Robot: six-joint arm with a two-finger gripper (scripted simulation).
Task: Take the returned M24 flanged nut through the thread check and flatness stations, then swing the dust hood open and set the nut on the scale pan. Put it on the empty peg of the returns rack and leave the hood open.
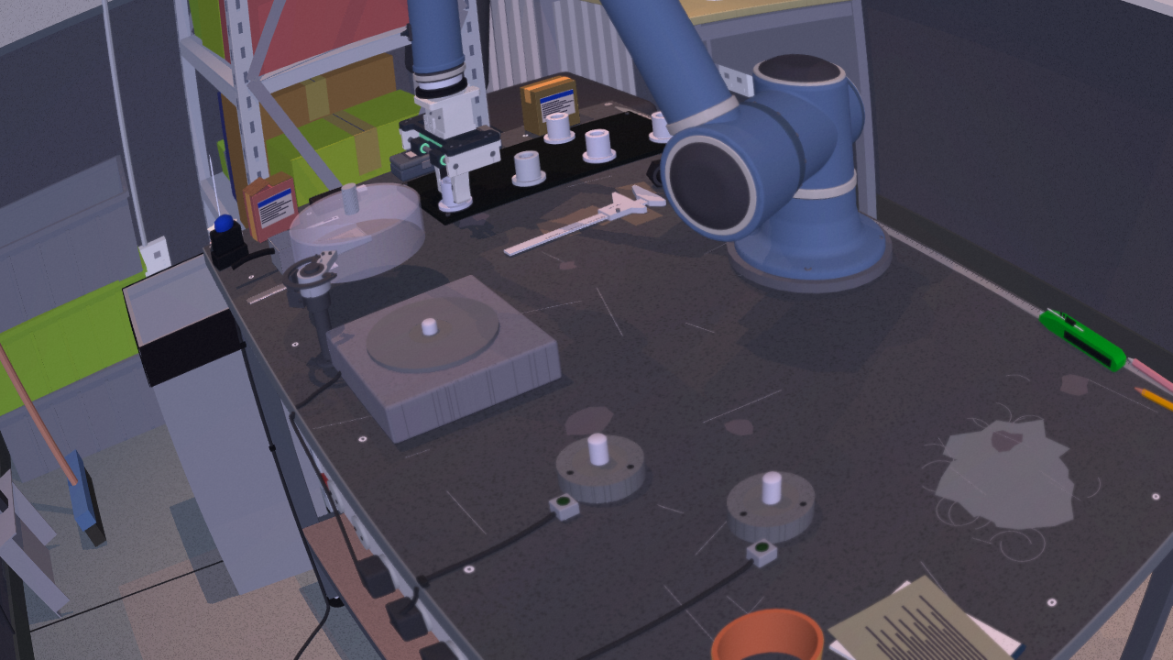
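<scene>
The flanged nut (454, 194) sits low on the near-left peg of the black returns rack (541, 161), and I grip it from above with my gripper (454, 182) closed on it. Other white nuts (529, 168) sit on the rack's other pegs. The clear dust hood (358, 231) stands swung aside to the left of the grey scale (444, 352). The scale pan (432, 332) is bare except for its small white centre post. Two round grey stations (600, 468) (770, 505) with white pegs stand nearer the front edge.
Behind the rack stands metal shelving with cardboard boxes, and to the right of the rack stands the arm's blue base (808, 238). A white caliper (586, 222) lies in front of the rack. A green tool (1082, 339) lies at the right edge. An orange ring (767, 636) and papers lie at the front.
</scene>
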